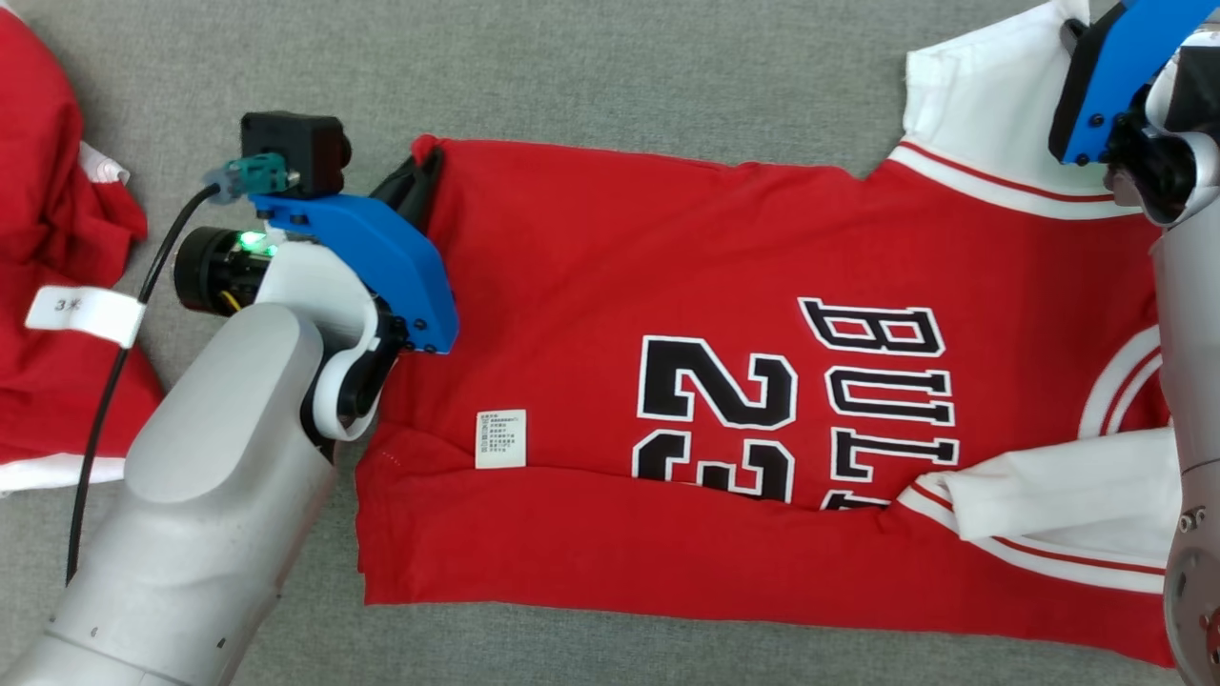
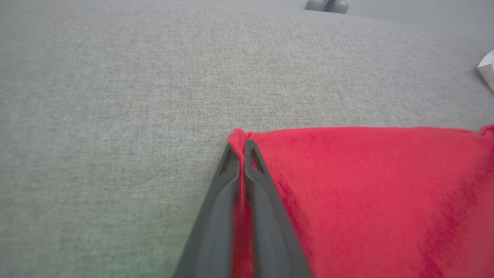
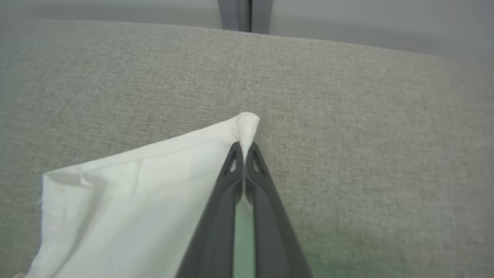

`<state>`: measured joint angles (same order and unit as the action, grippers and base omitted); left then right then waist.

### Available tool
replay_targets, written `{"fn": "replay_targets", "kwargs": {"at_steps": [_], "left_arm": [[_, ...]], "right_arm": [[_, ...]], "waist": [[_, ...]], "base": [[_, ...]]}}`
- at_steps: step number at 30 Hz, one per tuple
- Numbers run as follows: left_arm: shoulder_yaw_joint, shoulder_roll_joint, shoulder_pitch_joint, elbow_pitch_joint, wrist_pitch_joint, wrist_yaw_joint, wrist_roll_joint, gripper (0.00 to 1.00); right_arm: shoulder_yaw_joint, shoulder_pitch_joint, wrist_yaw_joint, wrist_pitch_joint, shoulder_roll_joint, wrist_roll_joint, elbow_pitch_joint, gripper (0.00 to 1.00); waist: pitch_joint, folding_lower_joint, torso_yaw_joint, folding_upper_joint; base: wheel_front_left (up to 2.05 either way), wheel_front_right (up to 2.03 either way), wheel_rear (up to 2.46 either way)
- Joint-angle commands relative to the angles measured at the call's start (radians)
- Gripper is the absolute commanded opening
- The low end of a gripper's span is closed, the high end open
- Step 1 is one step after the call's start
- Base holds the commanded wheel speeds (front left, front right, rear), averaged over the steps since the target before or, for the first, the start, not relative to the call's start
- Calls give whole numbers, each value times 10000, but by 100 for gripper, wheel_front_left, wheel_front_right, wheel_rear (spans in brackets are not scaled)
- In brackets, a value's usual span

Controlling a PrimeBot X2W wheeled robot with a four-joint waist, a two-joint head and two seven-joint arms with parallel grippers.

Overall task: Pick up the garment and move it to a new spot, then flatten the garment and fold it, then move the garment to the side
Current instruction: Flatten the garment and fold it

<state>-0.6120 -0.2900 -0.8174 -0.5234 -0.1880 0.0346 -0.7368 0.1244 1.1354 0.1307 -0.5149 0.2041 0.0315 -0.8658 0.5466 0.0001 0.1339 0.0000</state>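
Garment: a red knit sports jersey (image 1: 620, 238) with white sleeves was seen spread mostly flat on the middle of the surface, hem toward the robot's left and shoulders toward its right.
Print: blocky black numerals and letters outlined in white (image 1: 877, 381) were laid sideways across the chest.
Fold: the near long edge was turned up over the body in a smooth band, and the lower part of the print was covered by it.
Sleeves: the far white sleeve (image 1: 982, 105) was stretched out flat on the surface; the near white sleeve (image 1: 1067, 486), edged with red and white stripes, was laid across the folded band.
Care label: a small white rectangular printed tag (image 1: 500, 439) was seen lying flat on the red cloth near the hem.
Surface: a grey, coarsely woven textile covering (image 1: 572, 67) was seen under everything.
Left pincer (image 2: 242, 143): the two dark tapered fingers were pressed together on the far hem corner of the jersey, red cloth being nipped between them.
Right pincer (image 3: 244, 146): it was closed on the outer corner of the far white sleeve, a small peak of cloth being raised past the tips.
Other cloth: a rumpled red garment with white trim (image 1: 38, 191) was seen at the left edge, well apart from the jersey.
Cable: a black cord (image 1: 105, 400) with a white paper tag was hung beside the left forearm.
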Motion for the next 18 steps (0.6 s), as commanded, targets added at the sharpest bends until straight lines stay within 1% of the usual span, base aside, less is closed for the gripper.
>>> {"fn": "replay_targets", "kwargs": {"at_steps": [1,3,6,11,15,18], "left_arm": [[60,-104,118,-43,127,51,83,0],[120,-162,202,-85,394,87,96,0],[207,-290,381,-171,728,-3,49,0],[119,-627,801,-107,1325,-469,149,0],[4,-933,1294,13,1784,-785,233,0],[-123,-1194,1666,167,2106,-975,356,0]], "right_arm": [[-69,34,2,171,-16,87,-12,0],[-277,48,2,498,-77,365,-49,0],[-642,-108,3,809,-183,997,-101,0],[-1503,-649,3,996,-129,2189,122,0],[-2362,-1238,3,951,157,3127,622,0],[-2934,-1760,3,875,500,3881,1187,0]], "waist": [[-142,-1,-137,0],[-301,-1,-278,0],[-589,-1,-520,0],[-1093,-1,-943,0],[-1467,-1,-1237,0],[-1736,-1,-1389,0]], "base": [[0,0,0],[0,0,0],[0,0,0],[0,0,0],[0,0,0],[0,0,0]]}}
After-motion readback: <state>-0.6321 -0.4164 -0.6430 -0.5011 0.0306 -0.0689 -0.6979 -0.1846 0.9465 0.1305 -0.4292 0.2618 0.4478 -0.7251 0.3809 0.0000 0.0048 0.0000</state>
